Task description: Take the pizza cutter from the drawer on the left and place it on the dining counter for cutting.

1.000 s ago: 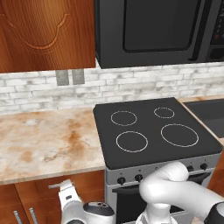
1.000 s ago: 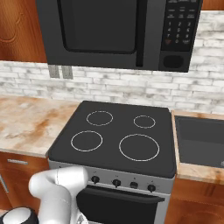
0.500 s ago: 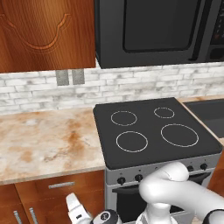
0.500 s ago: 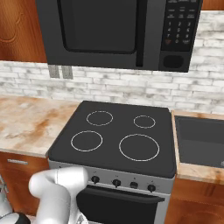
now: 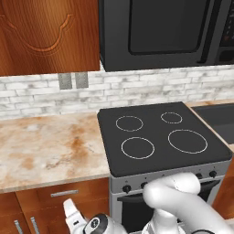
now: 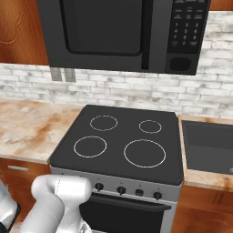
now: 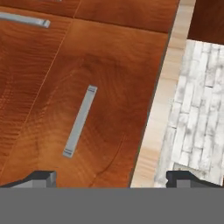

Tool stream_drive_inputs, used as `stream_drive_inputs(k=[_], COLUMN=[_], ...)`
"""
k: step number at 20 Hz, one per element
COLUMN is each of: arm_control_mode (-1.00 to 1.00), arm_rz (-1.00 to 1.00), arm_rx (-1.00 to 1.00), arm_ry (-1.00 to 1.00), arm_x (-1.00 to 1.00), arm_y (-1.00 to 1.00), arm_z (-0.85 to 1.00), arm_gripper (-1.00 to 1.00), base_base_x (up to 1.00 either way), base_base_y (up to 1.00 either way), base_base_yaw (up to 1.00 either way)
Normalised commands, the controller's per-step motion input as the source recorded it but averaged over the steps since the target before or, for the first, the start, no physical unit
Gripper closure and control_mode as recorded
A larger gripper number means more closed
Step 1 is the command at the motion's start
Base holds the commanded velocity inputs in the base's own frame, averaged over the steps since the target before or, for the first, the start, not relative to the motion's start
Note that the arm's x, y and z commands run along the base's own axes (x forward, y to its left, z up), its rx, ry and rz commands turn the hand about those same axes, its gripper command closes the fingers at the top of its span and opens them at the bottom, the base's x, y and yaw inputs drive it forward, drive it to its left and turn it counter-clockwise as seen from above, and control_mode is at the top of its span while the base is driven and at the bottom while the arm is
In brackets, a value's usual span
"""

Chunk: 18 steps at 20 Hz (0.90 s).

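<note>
The drawer (image 5: 43,200) is closed below the marble worktop, left of the stove, its short silver bar handle (image 5: 64,193) level on the reddish-brown front. My gripper (image 5: 73,218) hangs low in front of it, just below the handle. In the rolled hand view the drawer front (image 7: 113,78) is close ahead and its handle (image 7: 80,121) runs nearly upright. There my gripper (image 7: 114,178) is open with nothing between its fingertips (image 7: 43,177). The pizza cutter is hidden. The dining counter is out of view.
A black cooktop (image 5: 160,137) with an oven below stands right of the drawer, a microwave (image 5: 160,32) above it. The marble worktop (image 5: 45,146) overhangs the drawer. Cabinet doors with vertical handles (image 5: 34,225) sit under it. A sink (image 6: 209,145) lies at far right.
The hand has sunk lower in front of the drawer, from level with its handle to just below it. The jaws have stayed open and the drawer has stayed closed.
</note>
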Motion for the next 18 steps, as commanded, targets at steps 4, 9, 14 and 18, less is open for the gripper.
stream_drive_inputs(k=[4,9,14,18], arm_control_mode=[-1.00,-1.00,-1.00,-1.00], arm_rz=[-0.07,-0.13,-0.16,-0.13], arm_rx=[0.00,0.01,0.03,0.06], arm_ry=[-0.08,-0.10,-0.10,-0.09], arm_x=[0.33,0.26,0.27,0.36], arm_y=[0.23,0.08,0.05,0.08], arm_z=[-0.27,-0.35,-0.36,-0.25], arm_gripper=[-1.00,-1.00,-1.00,-1.00], base_base_x=[0.00,0.00,0.00,0.00], base_base_y=[0.00,0.00,0.00,0.00], base_base_yaw=[0.00,0.00,0.00,0.00])
